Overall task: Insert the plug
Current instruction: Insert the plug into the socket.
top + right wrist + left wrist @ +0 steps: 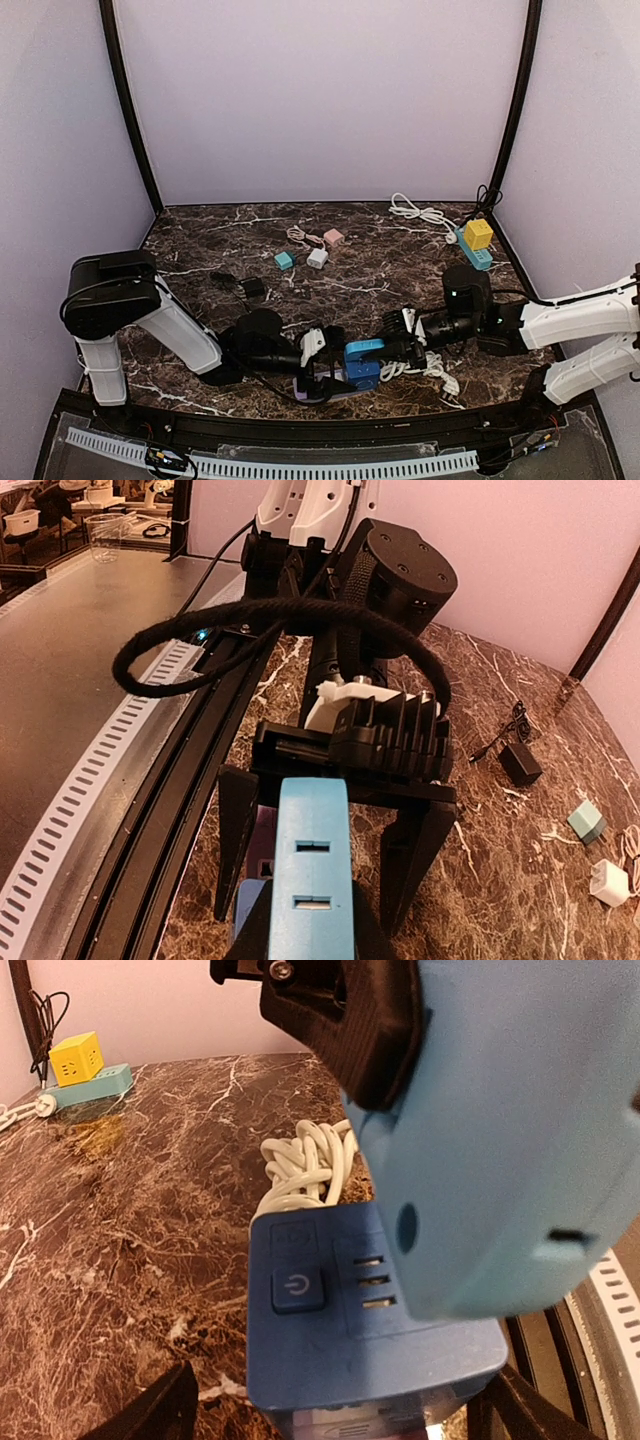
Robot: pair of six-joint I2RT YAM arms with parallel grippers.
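My right gripper [388, 350] is shut on a light blue plug block [364, 348], holding it just above a dark blue power strip [362, 376] near the table's front edge. In the left wrist view the plug [520, 1140] hangs over the strip's [330, 1340] right side, beside its power button and three slots. My left gripper [335, 1415] is open, its fingers [150, 1410] straddling the strip with a gap on the left. In the right wrist view the plug [312, 870] fills the front, with the left gripper's black fingers [235, 840] on either side of it.
A coiled white cable [435, 368] lies right of the strip. A yellow cube on a teal strip [477, 240] stands back right. Small teal [284, 260], white [317, 258] and pink [333, 237] adapters and a black adapter [253, 288] lie mid-table. The front rail [300, 462] is close.
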